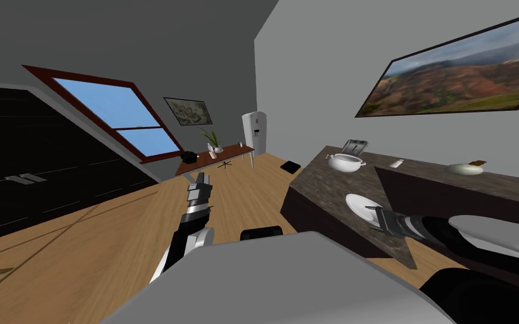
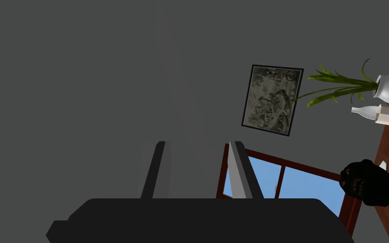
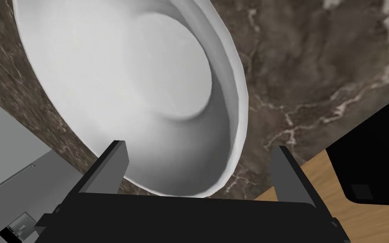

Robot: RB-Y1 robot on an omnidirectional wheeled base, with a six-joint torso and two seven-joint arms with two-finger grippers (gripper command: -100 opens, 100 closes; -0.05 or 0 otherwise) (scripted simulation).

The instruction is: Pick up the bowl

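A wide, shallow white bowl sits near the front edge of a dark marbled counter. In the right wrist view the bowl lies just ahead of my hand, upright and with nothing in it. My right gripper is open, and the bowl's near rim sits between its two fingers without touching either one. In the head view that gripper reaches in from the right to the bowl's near side. My left gripper is held up over the floor, left of the counter, fingers apart around nothing.
Further back on the counter stand a white two-handled pot, a toaster-like box, a small shaker and a pale dish. A black box lies on the wood floor. A brown table and white fridge stand far off.
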